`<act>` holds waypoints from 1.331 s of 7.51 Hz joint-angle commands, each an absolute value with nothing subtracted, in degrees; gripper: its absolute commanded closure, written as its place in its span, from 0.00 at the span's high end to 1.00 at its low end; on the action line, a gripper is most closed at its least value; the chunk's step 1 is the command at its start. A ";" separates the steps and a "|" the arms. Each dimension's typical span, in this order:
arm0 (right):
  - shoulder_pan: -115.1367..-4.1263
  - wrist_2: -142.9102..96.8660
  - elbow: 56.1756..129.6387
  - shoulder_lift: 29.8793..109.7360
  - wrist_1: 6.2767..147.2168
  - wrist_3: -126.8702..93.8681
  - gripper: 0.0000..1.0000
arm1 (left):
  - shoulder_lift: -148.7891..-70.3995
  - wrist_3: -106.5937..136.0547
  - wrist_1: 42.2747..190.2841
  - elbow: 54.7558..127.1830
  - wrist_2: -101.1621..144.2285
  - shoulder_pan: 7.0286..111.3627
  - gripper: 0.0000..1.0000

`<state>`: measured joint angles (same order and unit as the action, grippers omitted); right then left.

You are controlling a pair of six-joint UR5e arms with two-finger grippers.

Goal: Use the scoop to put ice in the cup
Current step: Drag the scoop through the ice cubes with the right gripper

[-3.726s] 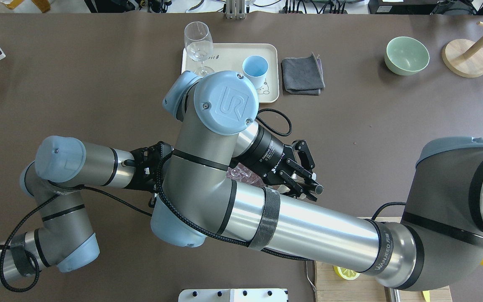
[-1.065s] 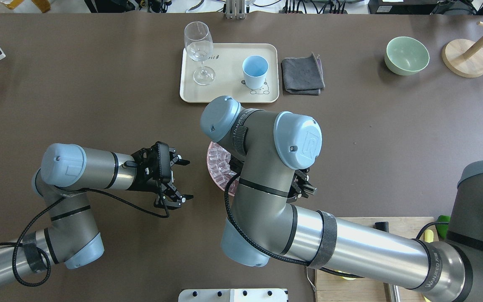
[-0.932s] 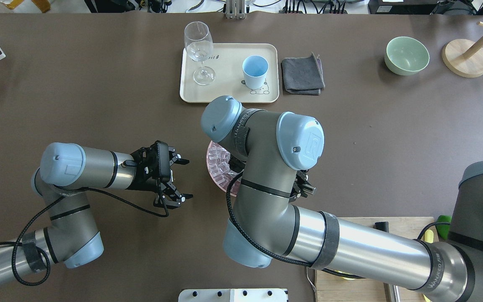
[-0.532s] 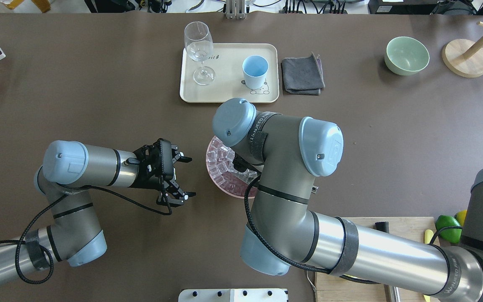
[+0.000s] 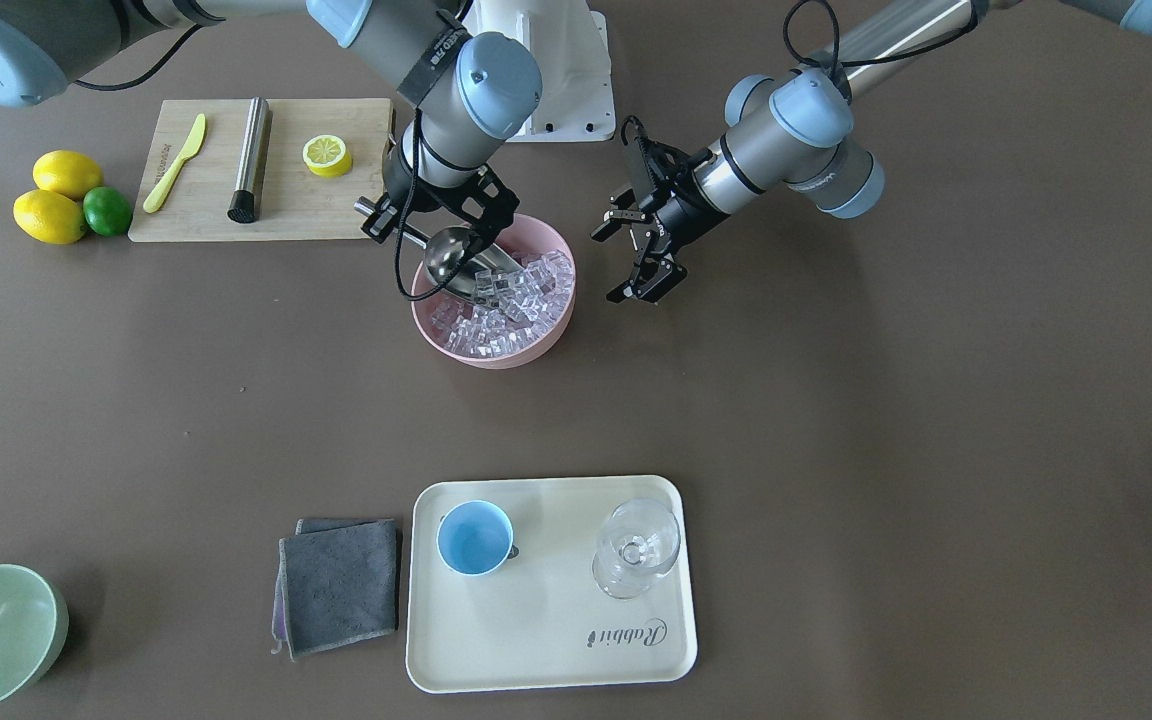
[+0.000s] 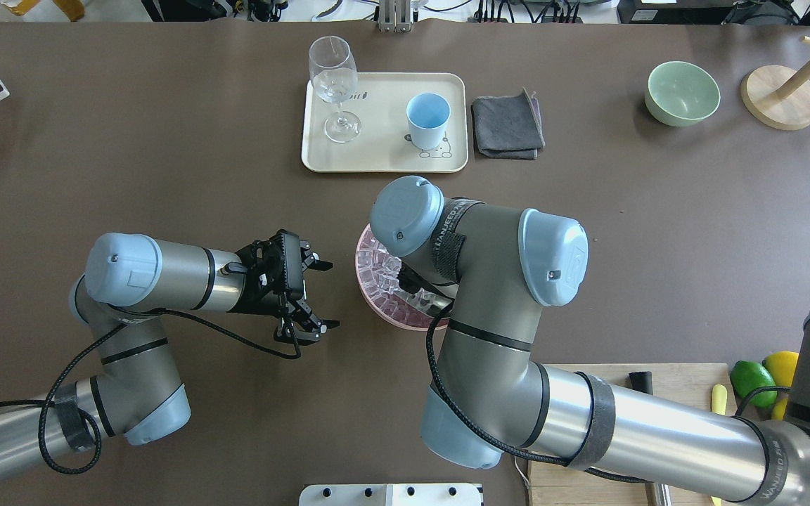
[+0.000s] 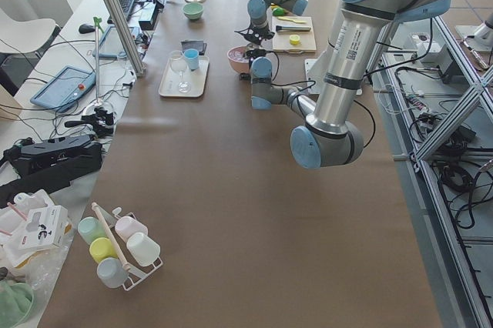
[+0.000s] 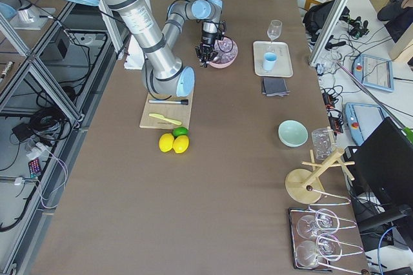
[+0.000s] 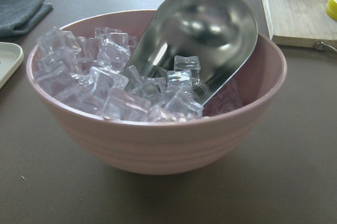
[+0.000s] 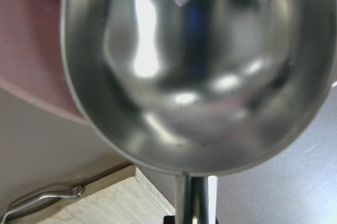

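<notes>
From the front, we saw the right gripper clamped on the handle of the scoop, trough dipped into ice in the pink bowl; the left gripper gaped empty beside it. Overhead, the cup stood on the tray, well apart.

The scoop is polished steel, smooth and mirror-bright, set in clear, glassy ice inside a pink bowl with a smooth, faintly ridged satin surface. The table is matt brown, and the board on it is pale, grained wood. The cream tray has a smooth, dull sheen and carries a smooth blue cup and a clear glass, with a grey, napped cloth at its nine o'clock.
</notes>
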<state>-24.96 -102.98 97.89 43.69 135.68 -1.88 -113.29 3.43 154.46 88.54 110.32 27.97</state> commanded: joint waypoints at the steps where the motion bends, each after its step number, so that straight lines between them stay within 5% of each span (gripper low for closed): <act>1: -24.70 -102.92 98.70 43.86 135.44 -2.02 0.00 | -113.47 3.43 153.90 88.59 110.30 28.30 0.98; 10: -24.70 -102.13 111.16 52.36 123.86 -8.51 0.00 | -112.94 3.34 153.54 89.21 110.74 28.74 0.98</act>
<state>-24.70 -101.86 107.45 49.25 127.28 -6.66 -113.05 3.43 153.54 89.14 110.55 28.52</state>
